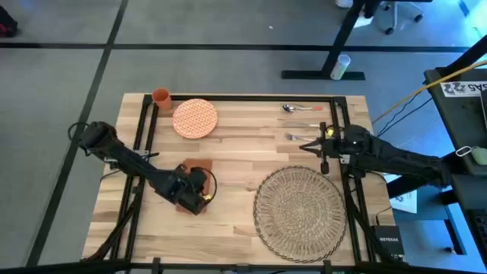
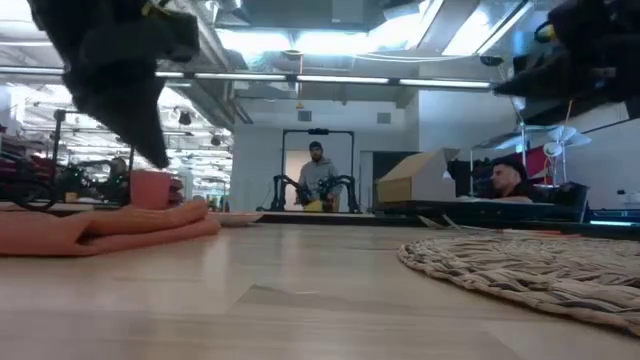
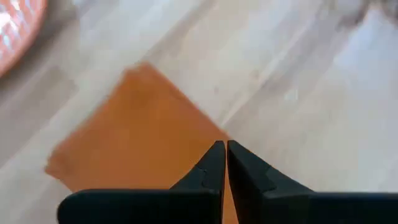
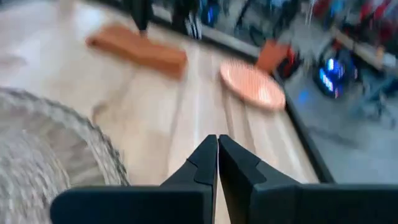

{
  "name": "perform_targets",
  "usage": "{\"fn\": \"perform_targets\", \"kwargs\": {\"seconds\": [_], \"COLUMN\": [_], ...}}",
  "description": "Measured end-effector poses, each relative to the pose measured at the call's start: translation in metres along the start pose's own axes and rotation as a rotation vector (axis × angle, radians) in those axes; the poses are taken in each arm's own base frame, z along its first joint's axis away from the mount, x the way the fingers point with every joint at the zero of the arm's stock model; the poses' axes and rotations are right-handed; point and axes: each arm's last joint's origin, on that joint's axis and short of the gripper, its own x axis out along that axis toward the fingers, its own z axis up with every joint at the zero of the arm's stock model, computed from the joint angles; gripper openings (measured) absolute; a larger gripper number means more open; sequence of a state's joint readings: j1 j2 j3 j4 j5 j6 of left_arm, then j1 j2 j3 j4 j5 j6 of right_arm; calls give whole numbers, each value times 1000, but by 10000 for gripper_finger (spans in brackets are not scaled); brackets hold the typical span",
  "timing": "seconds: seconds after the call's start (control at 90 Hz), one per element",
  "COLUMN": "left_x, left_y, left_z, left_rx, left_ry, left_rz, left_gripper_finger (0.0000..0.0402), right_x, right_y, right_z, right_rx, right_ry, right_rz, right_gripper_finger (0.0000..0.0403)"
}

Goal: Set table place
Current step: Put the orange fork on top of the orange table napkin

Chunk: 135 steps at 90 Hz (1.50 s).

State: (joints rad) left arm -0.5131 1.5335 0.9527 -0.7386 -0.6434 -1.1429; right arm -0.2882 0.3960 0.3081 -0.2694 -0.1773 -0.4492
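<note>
- A round woven straw place mat with a lacy openwork rim lies flat on the near right part of the light plank surface; nothing rests on it.
- An orange cup stands at the far left corner of the surface, its inside hidden; just beside it lies a round orange-patterned plate, bare of food or cutlery.
- A spoon and a fork lie on the far right part of the surface, apart from the mat.
- The left arm reaches in from the left edge, bent low over a rust-orange rectangular napkin. In its wrist view the left gripper has its dark fingers pressed together over the napkin's edge, with no cloth seen between them.
- The right arm stretches in from the right edge, its right gripper hanging just beyond the mat's far rim, near the fork. Its fingers meet tip to tip and hold nothing.
- In the low view, the napkin lies folded and soft at left, the mat's coarse braid at right; people show in the room behind.
</note>
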Motion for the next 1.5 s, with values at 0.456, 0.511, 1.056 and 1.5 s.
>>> {"fn": "perform_targets", "kwargs": {"seconds": [0.456, 0.511, 1.056, 1.5], "left_x": [-9, -7, 50, 84], "left_y": [1, 1, 25, 75], "left_z": [20, 23, 84, 110], "left_rx": [70, 87, 105, 45], "left_ry": [-138, -144, -317, -499], "left_rz": [-52, -52, -297, -459], "left_gripper_finger": [0, 0, 0, 0], "right_x": [16, 19, 32, 37], "right_y": [-26, -28, -54, -64], "right_z": [29, 31, 17, 7], "right_rx": [-121, -130, -70, 2], "right_ry": [432, 471, 686, 681], "right_rz": [-73, -63, -206, -149], "right_gripper_finger": [1, 1, 1, 1]}}
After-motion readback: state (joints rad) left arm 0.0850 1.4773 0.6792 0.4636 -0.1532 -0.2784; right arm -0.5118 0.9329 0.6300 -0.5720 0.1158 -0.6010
